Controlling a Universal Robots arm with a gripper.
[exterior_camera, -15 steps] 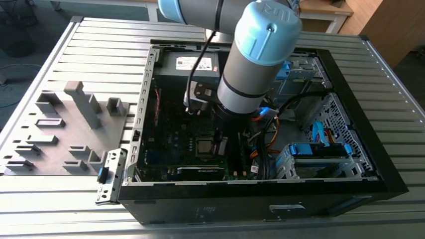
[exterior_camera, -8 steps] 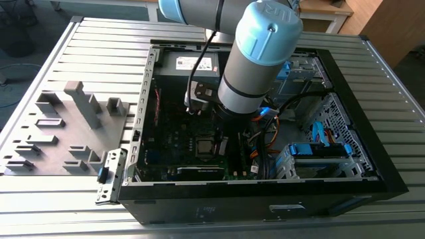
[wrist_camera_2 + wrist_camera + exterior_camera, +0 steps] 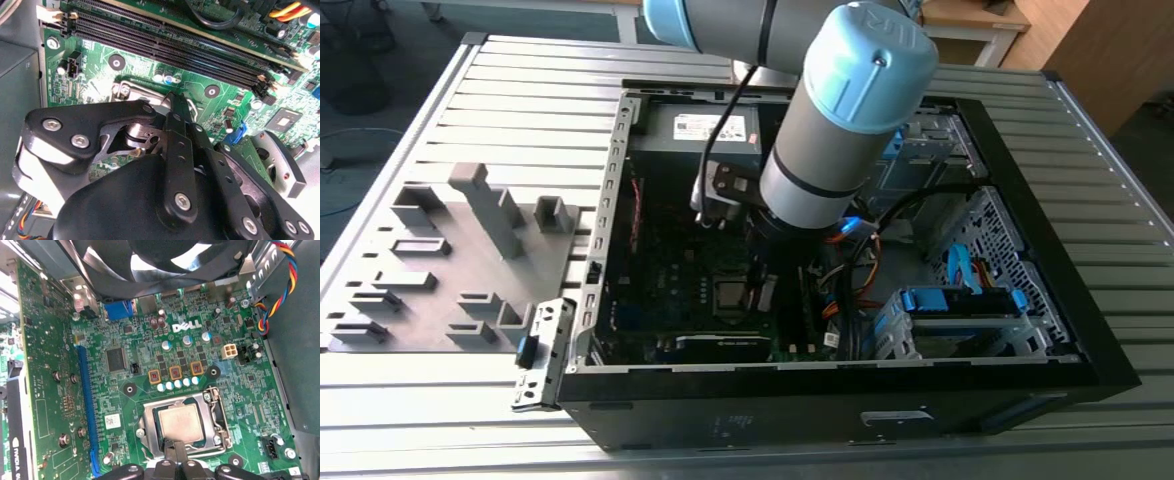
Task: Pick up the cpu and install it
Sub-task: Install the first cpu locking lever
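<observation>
The cpu (image 3: 178, 422), a small square chip with a silver-grey top, lies flat inside the metal-framed socket (image 3: 215, 412) on the green motherboard (image 3: 130, 340). In the first wrist view my gripper (image 3: 173, 444) hangs right over the chip's near edge, its two narrow black fingers pressed together with nothing between them. The second wrist view shows the same shut gripper (image 3: 175, 102) from behind, its tips down at the socket frame (image 3: 131, 92). In the exterior view the arm (image 3: 834, 140) reaches down into the open computer case (image 3: 1041, 300).
A black fan (image 3: 165, 260) overhangs the board near the socket. Long black memory slots (image 3: 170, 45), a blue card slot (image 3: 86, 405) and a black graphics card (image 3: 15, 440) flank it. A grey box (image 3: 707, 128), orange cables (image 3: 861, 280) and a grey fixture tray (image 3: 454, 260) are nearby.
</observation>
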